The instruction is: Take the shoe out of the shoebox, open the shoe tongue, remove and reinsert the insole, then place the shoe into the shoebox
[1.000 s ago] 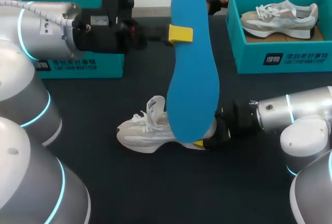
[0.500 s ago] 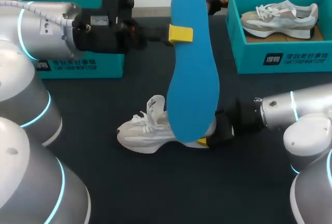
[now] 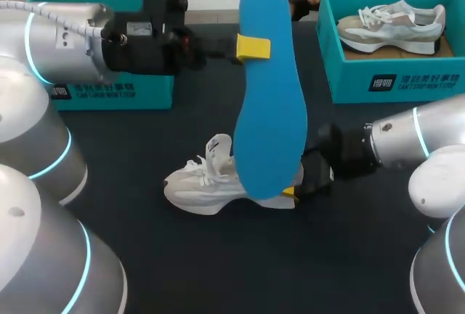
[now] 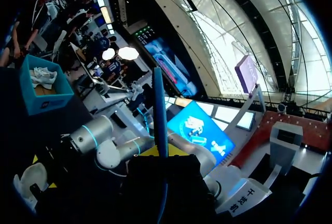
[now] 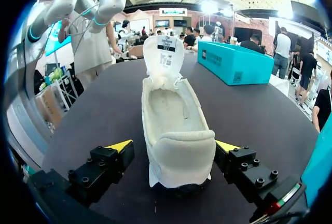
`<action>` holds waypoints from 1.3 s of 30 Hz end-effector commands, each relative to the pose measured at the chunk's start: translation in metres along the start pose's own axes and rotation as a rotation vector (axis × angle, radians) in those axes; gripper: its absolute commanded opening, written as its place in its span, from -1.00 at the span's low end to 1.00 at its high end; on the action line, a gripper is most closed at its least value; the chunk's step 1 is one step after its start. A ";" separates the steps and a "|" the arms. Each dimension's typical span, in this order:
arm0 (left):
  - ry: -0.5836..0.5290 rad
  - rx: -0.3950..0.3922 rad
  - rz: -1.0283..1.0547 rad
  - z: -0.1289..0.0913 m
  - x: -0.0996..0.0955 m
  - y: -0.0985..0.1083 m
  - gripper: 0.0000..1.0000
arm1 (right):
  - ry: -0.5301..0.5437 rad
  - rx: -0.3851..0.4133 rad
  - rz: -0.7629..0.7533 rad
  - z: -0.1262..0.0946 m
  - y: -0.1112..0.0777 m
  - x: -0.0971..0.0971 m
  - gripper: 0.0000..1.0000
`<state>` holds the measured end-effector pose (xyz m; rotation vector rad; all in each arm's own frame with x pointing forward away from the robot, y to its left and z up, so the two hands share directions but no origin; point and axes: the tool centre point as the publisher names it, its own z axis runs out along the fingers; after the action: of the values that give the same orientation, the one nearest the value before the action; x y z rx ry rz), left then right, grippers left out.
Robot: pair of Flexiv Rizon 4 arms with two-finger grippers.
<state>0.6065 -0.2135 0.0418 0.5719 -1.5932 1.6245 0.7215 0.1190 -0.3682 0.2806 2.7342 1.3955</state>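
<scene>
Standing by the rig, I'd say the insole is out and the step in hand is getting it back in. On the left, the left gripper (image 3: 253, 47) is clenched on the blue insole (image 3: 269, 103) near its upper end and holds it aloft over the white sneaker (image 3: 200, 183). Behind that arm, at ten o'clock on the dark surface (image 3: 218, 270), sits a teal shoebox (image 3: 109, 92) whose inside is hidden. The sneaker lies near the middle, toe toward nine o'clock, with its tongue (image 5: 163, 53) pulled up and the footbed bare. At its heel, the right gripper (image 5: 174, 149) is released, one finger on either side and neither touching as far as I can see. Next, I judge, that gripper should leave the heel and rise to take hold of the lower part of the insole. A second shoebox (image 3: 392, 81) at two o'clock holds another sneaker (image 3: 392, 23).
</scene>
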 end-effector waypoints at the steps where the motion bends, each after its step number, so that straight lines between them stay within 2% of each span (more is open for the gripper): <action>1: 0.000 0.001 0.000 0.001 -0.001 0.001 -1.00 | -0.029 0.262 0.049 -0.006 0.007 -0.001 1.00; 14: 0.000 0.001 0.000 0.001 -0.001 0.001 -1.00 | -0.029 0.262 0.049 -0.006 0.007 -0.001 1.00; 20: 0.000 0.001 0.000 0.001 -0.001 0.001 -1.00 | -0.025 0.443 -0.014 -0.029 0.035 0.000 1.00; 25: 0.000 0.001 0.000 0.001 -0.001 0.001 -1.00 | 0.007 0.524 -0.046 -0.037 0.052 -0.001 1.00; 29: 0.000 0.001 0.000 0.001 -0.001 0.001 -1.00 | 0.039 0.604 -0.048 -0.036 0.057 -0.004 1.00; 39: 0.000 0.001 0.000 0.001 -0.001 0.001 -1.00 | 0.034 0.667 -0.110 -0.033 0.058 -0.011 1.00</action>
<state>0.6064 -0.2135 0.0419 0.5720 -1.5931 1.6245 0.7338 0.1184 -0.3014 0.1220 3.0408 0.6925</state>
